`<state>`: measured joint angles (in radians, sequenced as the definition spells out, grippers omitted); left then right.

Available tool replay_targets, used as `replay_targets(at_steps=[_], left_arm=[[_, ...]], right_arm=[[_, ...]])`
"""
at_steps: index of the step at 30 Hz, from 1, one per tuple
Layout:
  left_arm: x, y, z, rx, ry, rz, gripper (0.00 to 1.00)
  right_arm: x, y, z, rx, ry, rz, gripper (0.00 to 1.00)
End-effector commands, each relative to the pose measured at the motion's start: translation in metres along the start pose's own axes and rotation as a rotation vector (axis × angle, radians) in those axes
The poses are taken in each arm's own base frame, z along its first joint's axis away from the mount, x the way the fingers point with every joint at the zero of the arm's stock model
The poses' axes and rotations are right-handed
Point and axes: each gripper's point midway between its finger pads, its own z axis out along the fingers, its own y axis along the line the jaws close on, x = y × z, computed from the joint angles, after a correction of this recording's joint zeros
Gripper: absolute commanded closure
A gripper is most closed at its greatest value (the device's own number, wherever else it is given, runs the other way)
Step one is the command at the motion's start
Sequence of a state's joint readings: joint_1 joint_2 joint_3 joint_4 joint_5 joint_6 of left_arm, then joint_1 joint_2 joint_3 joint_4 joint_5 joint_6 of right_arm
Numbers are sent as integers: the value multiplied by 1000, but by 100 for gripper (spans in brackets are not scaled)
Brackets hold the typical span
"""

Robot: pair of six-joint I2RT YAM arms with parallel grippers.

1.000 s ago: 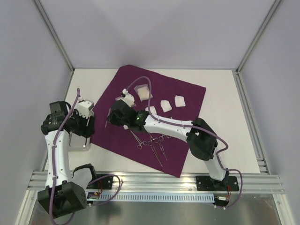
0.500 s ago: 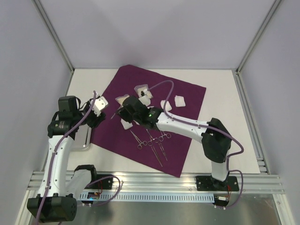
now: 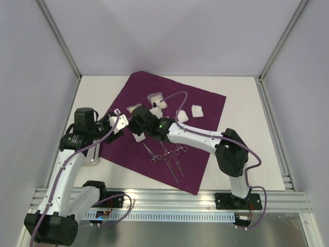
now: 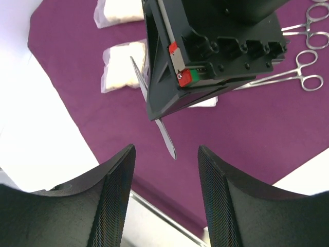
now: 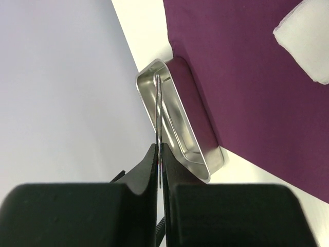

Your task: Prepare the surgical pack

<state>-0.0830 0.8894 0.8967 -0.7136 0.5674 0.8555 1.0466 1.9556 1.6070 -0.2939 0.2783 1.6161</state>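
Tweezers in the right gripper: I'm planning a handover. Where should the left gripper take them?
Probably the bare tip of the tweezers, jutting clear of the right gripper. Come straight on with the left gripper: its open jaws flank that tip.

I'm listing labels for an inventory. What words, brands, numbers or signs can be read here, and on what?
None can be read.
The white packets, purple drape, metal tray and clamps show no print.
The red tab and green tab on the black housing are plain colour patches, without letters.
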Motion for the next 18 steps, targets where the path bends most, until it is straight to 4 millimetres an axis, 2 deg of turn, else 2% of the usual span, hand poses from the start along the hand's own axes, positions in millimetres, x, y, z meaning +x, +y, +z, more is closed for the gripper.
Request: replay_targets(at_steps=[1,5,13,18], left_arm=[[-3,9,1,-26,-10,91,39],[0,16,5,-57,-3,104,41],[9,16,11,-62,17,146,43],[13,14,12,-58,32,170,48]], right_arm=[[3,20,-5,-45,7,46,99],[10,24,-6,-58,29,51,100],[23,27,-4,-72,75,79,100],[29,29,-3,-81,101,91,100]])
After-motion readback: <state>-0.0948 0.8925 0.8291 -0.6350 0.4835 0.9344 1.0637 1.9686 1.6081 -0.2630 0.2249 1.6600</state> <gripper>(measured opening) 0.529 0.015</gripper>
